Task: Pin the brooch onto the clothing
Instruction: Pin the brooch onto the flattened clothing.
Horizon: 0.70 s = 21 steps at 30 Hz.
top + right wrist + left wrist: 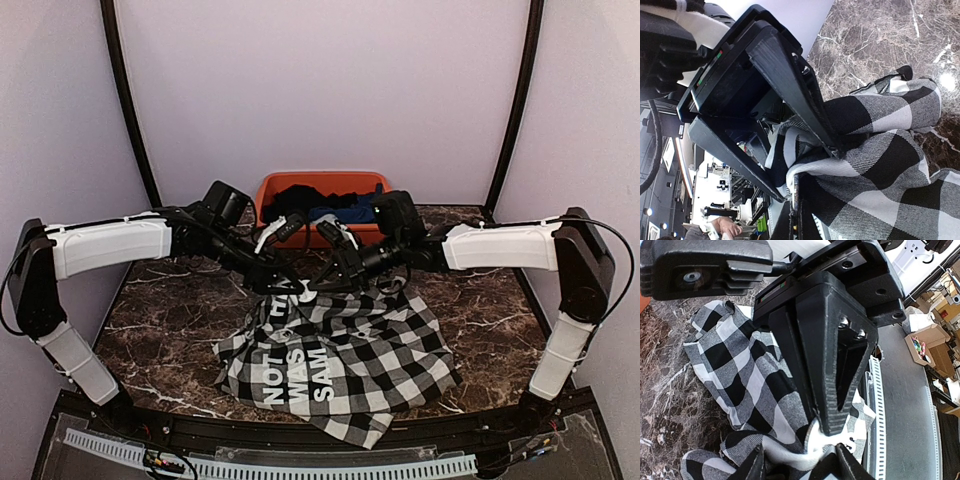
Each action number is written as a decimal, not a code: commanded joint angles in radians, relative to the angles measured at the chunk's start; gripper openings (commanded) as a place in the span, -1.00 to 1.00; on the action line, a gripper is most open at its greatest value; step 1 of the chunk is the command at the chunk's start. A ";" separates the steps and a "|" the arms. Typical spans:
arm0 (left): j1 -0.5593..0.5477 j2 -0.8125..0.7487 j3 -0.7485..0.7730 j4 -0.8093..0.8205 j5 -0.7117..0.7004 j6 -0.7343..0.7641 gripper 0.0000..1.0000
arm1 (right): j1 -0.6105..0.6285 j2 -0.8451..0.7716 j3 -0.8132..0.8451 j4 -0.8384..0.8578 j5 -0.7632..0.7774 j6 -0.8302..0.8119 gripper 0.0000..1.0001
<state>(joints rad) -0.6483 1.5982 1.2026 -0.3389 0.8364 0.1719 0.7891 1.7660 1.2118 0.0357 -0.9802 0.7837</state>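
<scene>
The black-and-white check shirt (345, 360) with white block letters lies crumpled on the marble table (490, 310). Both grippers meet over its raised far edge. My left gripper (288, 283) is open, and a white fold of the shirt (790, 450) lies between its fingers (752, 465). My right gripper (332, 278) is shut, holding the thin white brooch at its tips (796, 202) against the shirt. In the left wrist view it shows as a black wedge (835, 385) pressing into the white fold.
An orange bin (268, 190) at the back of the table holds a black garment (295, 198) and a blue one (335, 212). A white slotted cable track (270, 465) runs along the near edge. Curtain walls close in the sides.
</scene>
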 commanded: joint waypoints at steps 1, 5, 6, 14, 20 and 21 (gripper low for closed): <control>-0.007 0.020 0.014 -0.026 -0.053 0.005 -0.09 | 0.005 -0.008 0.044 0.018 -0.012 -0.021 -1.00; -0.015 0.027 0.021 -0.041 -0.082 0.013 -0.09 | 0.011 -0.005 0.054 0.003 -0.002 -0.027 -1.00; -0.020 0.028 0.023 -0.047 -0.090 0.021 -0.09 | 0.012 -0.004 0.057 -0.003 0.001 -0.027 -1.00; -0.039 0.045 0.038 -0.080 -0.158 0.034 -0.10 | 0.020 -0.002 0.068 -0.024 0.016 -0.037 -1.00; -0.046 0.050 0.045 -0.095 -0.193 0.040 -0.12 | 0.025 0.001 0.077 -0.043 0.034 -0.053 -1.00; -0.047 0.050 0.046 -0.096 -0.201 0.040 -0.12 | 0.025 0.001 0.081 -0.062 0.039 -0.059 -1.00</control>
<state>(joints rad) -0.6888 1.6283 1.2304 -0.3862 0.7166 0.1932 0.7925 1.7691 1.2331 -0.0612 -0.9165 0.7544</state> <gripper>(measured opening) 0.445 0.008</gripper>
